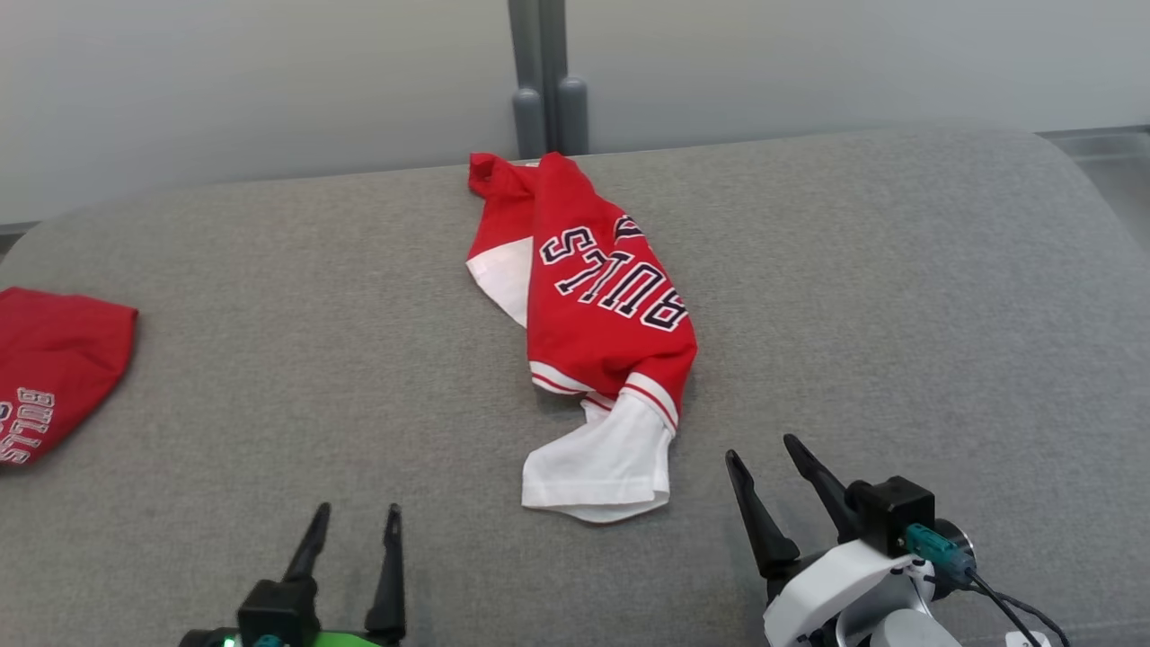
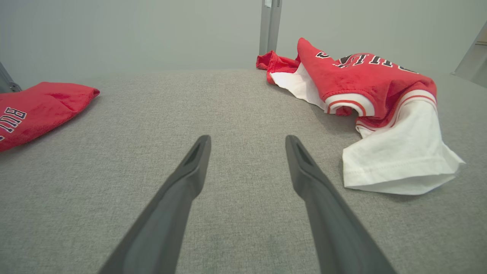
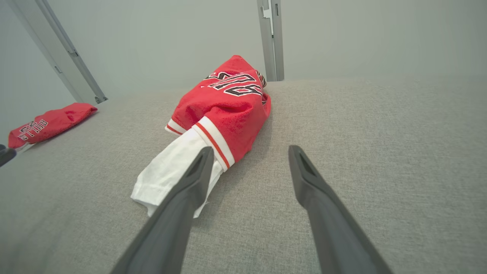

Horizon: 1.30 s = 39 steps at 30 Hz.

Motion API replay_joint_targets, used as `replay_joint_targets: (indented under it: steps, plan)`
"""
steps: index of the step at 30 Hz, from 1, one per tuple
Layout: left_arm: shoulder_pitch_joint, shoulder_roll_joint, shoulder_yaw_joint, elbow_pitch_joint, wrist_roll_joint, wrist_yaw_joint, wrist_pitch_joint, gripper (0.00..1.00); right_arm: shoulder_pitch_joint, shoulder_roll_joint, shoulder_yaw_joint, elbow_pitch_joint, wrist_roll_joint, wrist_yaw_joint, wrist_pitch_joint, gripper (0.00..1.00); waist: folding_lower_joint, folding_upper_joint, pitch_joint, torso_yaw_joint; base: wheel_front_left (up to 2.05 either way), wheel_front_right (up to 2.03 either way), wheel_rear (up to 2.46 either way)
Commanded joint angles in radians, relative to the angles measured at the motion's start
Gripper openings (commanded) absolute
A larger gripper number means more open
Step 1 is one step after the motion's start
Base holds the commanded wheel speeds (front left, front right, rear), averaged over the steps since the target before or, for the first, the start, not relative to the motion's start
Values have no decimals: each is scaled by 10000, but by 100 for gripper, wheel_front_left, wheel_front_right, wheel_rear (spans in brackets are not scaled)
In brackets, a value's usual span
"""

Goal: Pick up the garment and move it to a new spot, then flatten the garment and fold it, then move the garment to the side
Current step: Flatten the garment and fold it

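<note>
**A:** Which step are we on?

**B:** We judge it to be the very first one, the pick-up. The garment (image 1: 602, 305), a red jersey with white parts, lies bunched in the middle of the grey tabletop (image 1: 898, 314), running from the far edge back toward us. Nothing holds it.

**A:** And our fingers?

**B:** The left fingers (image 1: 389, 575) are spread wide over bare tabletop, well apart from the cloth. The right fingers (image 1: 759, 521) are spread too. They sit near the white end of the jersey but are not touching it, as far as we can see from the head view.

**A:** So what does the next move call for?

**B:** We'd say it means bringing a pair of fingers down onto a raised fold and pinching it. The white end or the striped hem nearest us looks easiest. The cloth is limp and doubled over, so we may catch several layers at once.

**A:** What's the count?

**B:** We count two garments: the crumpled one and a second red garment (image 1: 54, 359) lying folded at the left edge. There are two pairs of fingers and one tabletop.
</note>
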Motion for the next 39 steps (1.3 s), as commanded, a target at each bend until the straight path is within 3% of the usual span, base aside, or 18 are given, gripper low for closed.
replay_joint_targets:
  steps: [1,8,14,15,16,17,29,33,37,38,39]
  plan:
    - [-117,8,-217,73,101,-84,-3,100,-125,-42,48,321,130,-12,-29,100,0,0,45,840,0,0,0]
    - [-294,21,-960,106,49,-130,-3,100,-738,164,338,1665,886,-12,-29,100,0,0,208,2278,0,0,0]
    - [-179,18,-932,92,98,-134,-3,100,-1080,204,783,2779,1132,-12,-29,100,0,0,323,2719,0,0,0]
    - [-162,18,-925,77,85,-122,-3,100,-1153,213,794,2797,1147,-12,-29,90,0,0,340,2728,0,0,0]
    - [-162,18,-925,77,85,-122,-3,100,-1153,213,794,2797,1147,-12,-29,90,0,0,340,2728,0,0,0]
    - [-149,17,-914,51,25,-113,-3,100,-1217,214,732,2700,1102,-10,-29,0,0,0,359,2722,0,0,0]
    - [-116,15,-958,-24,-280,-18,-3,100,-54,-701,-1749,1930,487,-12,-29,0,0,0,297,1897,0,0,0]
    - [-186,17,-1036,10,-335,-3,-3,100,138,-914,-2149,1563,413,-11,-29,0,0,0,306,1644,0,0,0]
    - [-324,18,-1131,80,-379,22,-3,100,258,-684,-1952,1176,708,-11,-29,0,0,0,344,1595,0,0,0]
    - [-371,18,-1162,87,-388,15,-3,100,281,-613,-1839,1110,807,-11,-29,44,0,0,362,1619,0,0,0]
    - [-410,18,-1193,89,-397,6,-3,100,291,-542,-1694,1036,957,-11,-29,100,0,0,377,1654,0,0,0]
